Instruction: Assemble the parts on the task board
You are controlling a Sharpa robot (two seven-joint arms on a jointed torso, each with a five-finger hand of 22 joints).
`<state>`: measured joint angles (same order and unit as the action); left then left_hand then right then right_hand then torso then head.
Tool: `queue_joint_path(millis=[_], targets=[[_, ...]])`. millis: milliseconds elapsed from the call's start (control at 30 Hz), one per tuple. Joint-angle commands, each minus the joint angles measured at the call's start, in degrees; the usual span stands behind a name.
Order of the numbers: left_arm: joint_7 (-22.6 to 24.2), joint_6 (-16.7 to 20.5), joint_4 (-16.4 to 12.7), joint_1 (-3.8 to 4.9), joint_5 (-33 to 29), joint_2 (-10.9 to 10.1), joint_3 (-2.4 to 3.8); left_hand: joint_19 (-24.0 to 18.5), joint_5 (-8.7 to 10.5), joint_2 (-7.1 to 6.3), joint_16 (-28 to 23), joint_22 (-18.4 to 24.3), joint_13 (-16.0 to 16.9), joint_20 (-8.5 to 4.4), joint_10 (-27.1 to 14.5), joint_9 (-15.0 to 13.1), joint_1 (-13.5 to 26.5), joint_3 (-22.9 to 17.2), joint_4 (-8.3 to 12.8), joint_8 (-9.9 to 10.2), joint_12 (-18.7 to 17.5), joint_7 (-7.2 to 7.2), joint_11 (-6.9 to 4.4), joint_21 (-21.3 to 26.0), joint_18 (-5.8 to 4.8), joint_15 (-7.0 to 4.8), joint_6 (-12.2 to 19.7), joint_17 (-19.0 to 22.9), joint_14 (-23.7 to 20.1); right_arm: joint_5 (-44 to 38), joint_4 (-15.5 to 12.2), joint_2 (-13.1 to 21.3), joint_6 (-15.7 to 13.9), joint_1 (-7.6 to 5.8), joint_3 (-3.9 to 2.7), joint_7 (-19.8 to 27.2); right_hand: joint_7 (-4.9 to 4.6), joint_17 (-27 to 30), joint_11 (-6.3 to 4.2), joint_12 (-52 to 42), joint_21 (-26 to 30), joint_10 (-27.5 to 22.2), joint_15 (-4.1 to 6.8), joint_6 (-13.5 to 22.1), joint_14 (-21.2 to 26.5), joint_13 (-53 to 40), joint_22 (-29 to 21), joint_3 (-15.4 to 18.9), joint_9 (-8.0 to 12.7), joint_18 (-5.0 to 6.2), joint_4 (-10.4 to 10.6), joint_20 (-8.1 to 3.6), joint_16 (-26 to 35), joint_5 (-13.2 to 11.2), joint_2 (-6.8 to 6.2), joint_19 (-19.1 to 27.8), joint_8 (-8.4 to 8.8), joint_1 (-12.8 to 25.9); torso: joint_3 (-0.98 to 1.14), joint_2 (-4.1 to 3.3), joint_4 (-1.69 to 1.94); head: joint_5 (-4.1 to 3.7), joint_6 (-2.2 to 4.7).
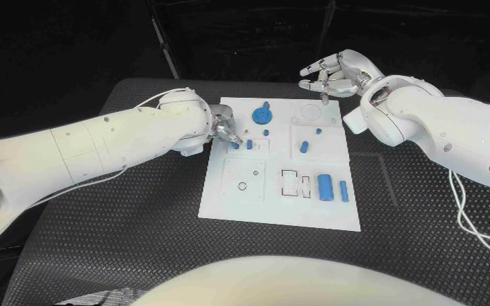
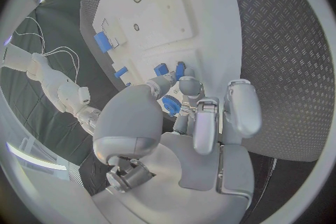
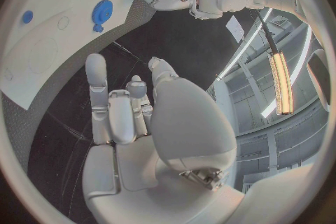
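The white task board (image 1: 233, 200) lies in the middle of the table. My left hand (image 1: 223, 132) is at the board's left edge and pinches a small blue part (image 1: 235, 145) between thumb and fingertips just above the board; the left wrist view shows this small blue part (image 2: 170, 105) in the pinch, with two short blue pegs (image 2: 180, 70) beyond it. My right hand (image 1: 332, 76) hangs above the table past the board's far right corner, fingers loosely bent, holding nothing. A round blue part (image 1: 263, 115) sits near the far edge, and a large blue cylinder (image 1: 325, 186) lies at the near right.
More blue parts (image 1: 304, 146) stand or lie around the board's middle and right side, with a slim one (image 1: 344, 190) by the right edge. Recesses (image 1: 243, 185) mark the near left of the board. Black ridged table (image 1: 122, 235) surrounds the board.
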<state>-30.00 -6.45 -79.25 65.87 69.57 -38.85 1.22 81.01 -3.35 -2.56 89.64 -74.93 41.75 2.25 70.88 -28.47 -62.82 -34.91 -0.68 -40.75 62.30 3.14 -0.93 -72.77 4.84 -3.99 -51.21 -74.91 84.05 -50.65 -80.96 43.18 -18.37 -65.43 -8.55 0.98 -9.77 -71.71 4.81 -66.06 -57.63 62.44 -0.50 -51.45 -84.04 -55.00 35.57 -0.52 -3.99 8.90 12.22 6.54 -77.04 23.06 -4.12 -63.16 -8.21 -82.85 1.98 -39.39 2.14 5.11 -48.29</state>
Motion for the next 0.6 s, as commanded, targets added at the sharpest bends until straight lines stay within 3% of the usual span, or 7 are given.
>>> queue_joint_path(millis=[33,600], targets=[[-0.7,-1.7,-0.1,-0.21,0.8,-0.1,-0.16,0.4,-0.12,0.42,0.4,-1.9,0.1,-0.16,0.8,-0.1,0.1,-3.7,3.5,-0.3,0.4,-0.56,-0.49,-0.4,-0.61,-0.43,-0.4,-15.1,6.0,-0.1,-0.1,0.0,0.4,-0.10,-0.03,0.5,0.02,0.1,-0.06,-0.1,0.3,-0.1,0.26,-0.1,-1.0,0.1,-0.1,-0.1,0.0,0.93,0.1,-0.17,0.4,0.4,0.48,0.3,-0.17,0.1,-0.01,0.01,-0.01,0.03,-0.04],[-0.7,-1.7,0.0,-0.31,0.9,-0.2,-0.16,0.4,-0.12,0.46,0.4,-1.9,0.1,-0.19,0.8,-0.2,0.1,-3.6,3.5,-0.5,0.4,-0.62,-0.54,-0.4,-0.62,-0.47,-0.4,-15.1,6.0,-0.1,-0.1,0.0,0.5,-0.10,-0.02,0.4,0.02,0.1,-0.06,-0.1,0.3,-0.1,0.26,-0.1,-1.0,0.1,-0.1,-0.1,0.0,0.93,0.1,-0.17,0.4,0.4,0.48,0.3,-0.17,0.1,0.00,-0.02,-0.06,0.15,-0.05]])
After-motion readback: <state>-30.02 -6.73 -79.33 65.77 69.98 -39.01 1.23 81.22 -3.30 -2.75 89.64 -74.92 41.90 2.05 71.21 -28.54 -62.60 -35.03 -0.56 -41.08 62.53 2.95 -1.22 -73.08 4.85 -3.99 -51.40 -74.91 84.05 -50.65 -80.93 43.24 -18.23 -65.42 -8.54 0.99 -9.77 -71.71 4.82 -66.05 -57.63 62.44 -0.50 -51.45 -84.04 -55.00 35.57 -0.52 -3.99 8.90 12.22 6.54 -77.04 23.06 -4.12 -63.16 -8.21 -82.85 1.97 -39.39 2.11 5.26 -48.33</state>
